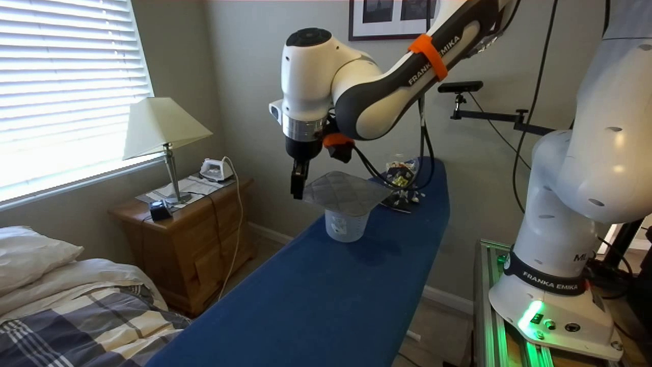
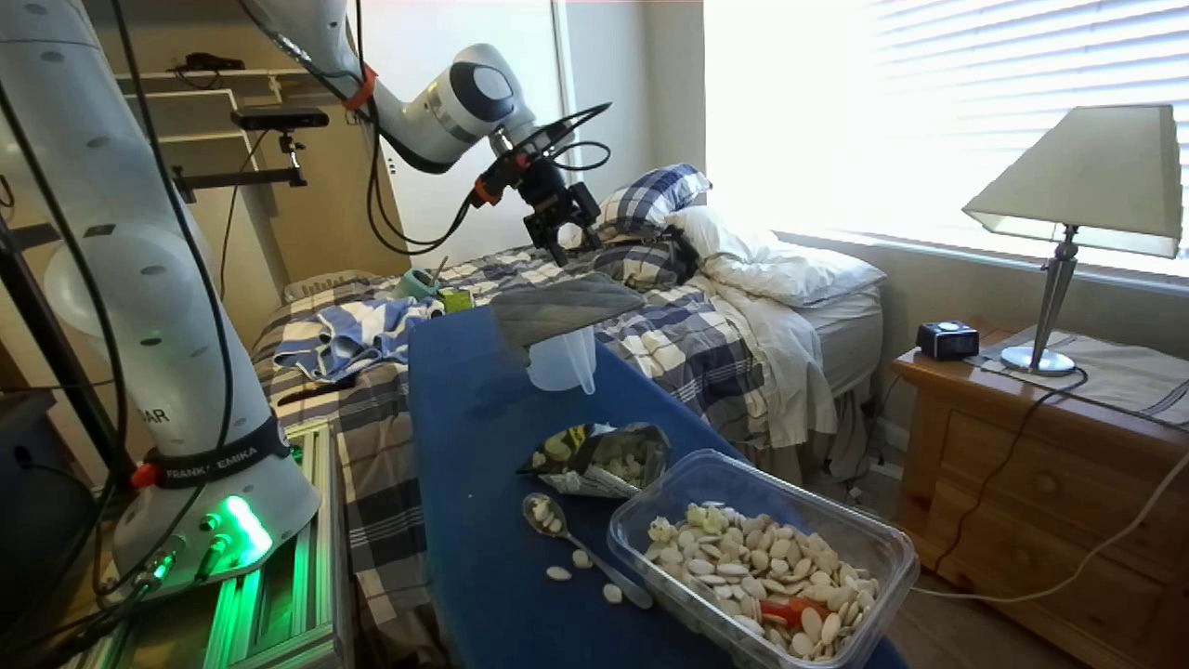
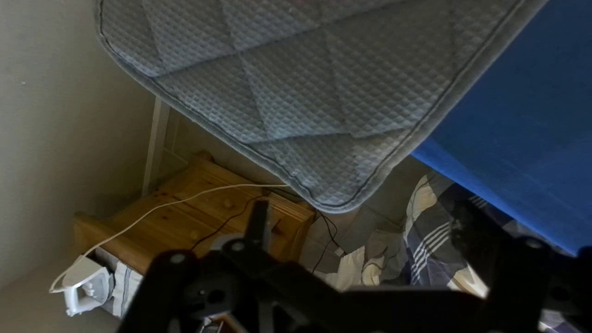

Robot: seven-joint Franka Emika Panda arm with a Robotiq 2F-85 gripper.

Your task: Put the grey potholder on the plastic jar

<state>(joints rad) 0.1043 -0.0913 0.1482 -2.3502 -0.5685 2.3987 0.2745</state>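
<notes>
The grey potholder (image 1: pixel 347 192) lies over the mouth of the plastic jar (image 1: pixel 347 224), its corners reaching past the rim. In an exterior view the potholder (image 2: pixel 564 305) tilts and hangs lower on one side of the jar (image 2: pixel 562 360). The jar stands upright on the blue ironing board; its mouth is hidden. The potholder (image 3: pixel 296 92) fills the top of the wrist view, and the jar is hidden there. My gripper (image 2: pixel 576 247) is beside and slightly above one potholder corner. Its fingers (image 3: pixel 365 226) are spread apart with nothing between them.
The blue ironing board (image 1: pixel 316 300) is narrow. A bag of snacks (image 2: pixel 599 457), a spoon (image 2: pixel 585 548) and a clear tub of seeds (image 2: pixel 762 576) lie near the jar. A nightstand (image 1: pixel 188 244) with lamp (image 1: pixel 165 127) and iron (image 1: pixel 216 169), and a bed (image 1: pixel 86 326), stand alongside.
</notes>
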